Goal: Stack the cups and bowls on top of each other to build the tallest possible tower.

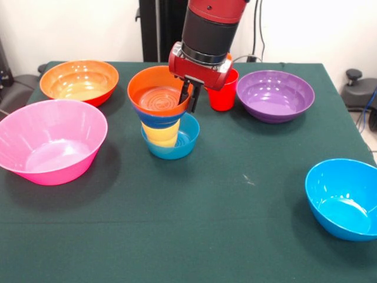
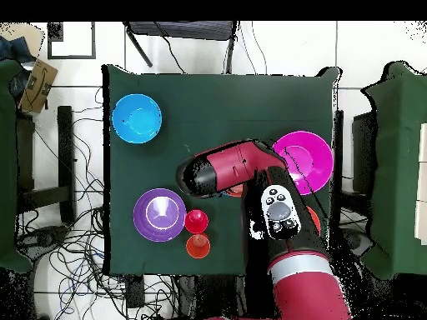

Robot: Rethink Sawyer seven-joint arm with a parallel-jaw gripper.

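Status: tower [image 1: 166,121] partly built, approx. mid-table. From the bottom up, as seen in front view: small blue bowl [image 1: 179,145] on the cloth, yellow cup [image 1: 158,134] standing in it, a second blue bowl [image 1: 158,117] seated on the cup, small orange bowl [image 1: 158,91] on top. Stack is seen to lean slightly; the top bowl overhangs the narrow cup below.

Gripper [image 1: 188,97] is positioned at the top bowl's rim, dark fingers [image 1: 184,93] reaching down at the rim. They appear close together, poss. pinching the rim wall, but whether the rim is actually clamped can't be told. In overhead view the arm covers the stack, so no check is available there.

Not yet stacked: red cup [image 1: 222,91] just behind the tower, w/ a second cup beside it in overhead view; purple bowl [image 1: 274,95]; bright blue bowl [image 1: 343,198]; pink bowl [image 1: 52,140]; large orange bowl [image 1: 79,81]. Not all are well apart on the table [image 1: 235,247].

Est. progress: 4 pcs placed, 6 left. Wide bowls on so narrow a column are judged a toppling risk
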